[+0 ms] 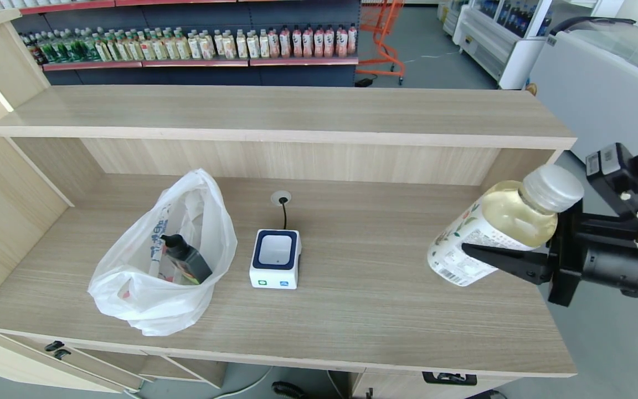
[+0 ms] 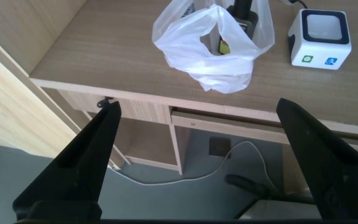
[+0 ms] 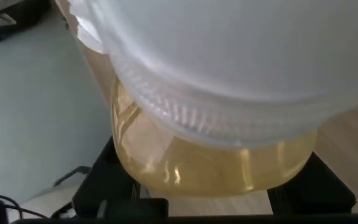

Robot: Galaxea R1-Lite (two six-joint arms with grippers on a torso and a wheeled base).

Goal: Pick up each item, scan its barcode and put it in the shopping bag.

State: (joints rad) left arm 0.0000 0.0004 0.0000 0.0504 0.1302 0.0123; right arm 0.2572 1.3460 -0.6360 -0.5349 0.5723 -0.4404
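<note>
My right gripper is shut on a bottle of pale yellow drink with a white cap, held tilted above the counter's right end. In the right wrist view the bottle and its cap sit right against the lens. The white barcode scanner stands mid-counter, its window facing up. Left of it the white shopping bag stands open with a dark pump bottle inside. My left gripper hangs open above and in front of the counter's front edge, with the bag and scanner beyond it.
The wooden counter has a raised back shelf and side walls. A cable runs from the scanner to a grommet. Drawers sit under the front edge. Store shelves of drinks and freezers stand behind.
</note>
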